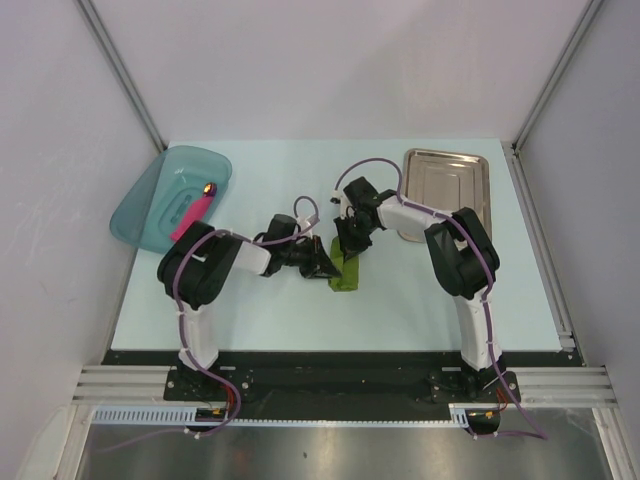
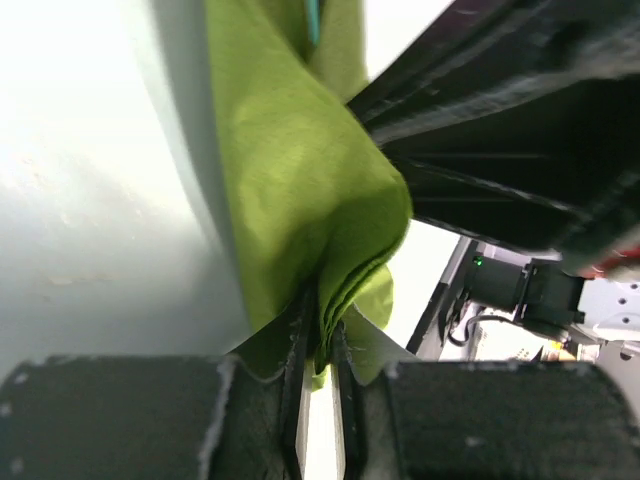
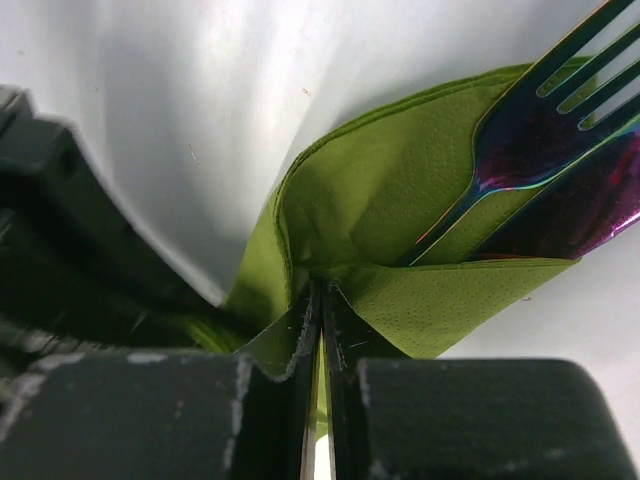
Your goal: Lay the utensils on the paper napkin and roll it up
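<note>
left arm (image 1: 205, 265) folded at the elbow, forearm running toward 3 o'clock, wrist low. right arm (image 1: 462, 250) folded too, forearm toward 9 o'clock, wrist tipped down. Grippers meet mid-table, close together. left gripper (image 2: 318, 345) and right gripper (image 3: 320, 300) both pinched tight on napkin (image 3: 380, 200) folds.

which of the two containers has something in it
The teal tub at the far left: a pink bar lies in it. The steel tray at the far right shows only bare metal.
</note>
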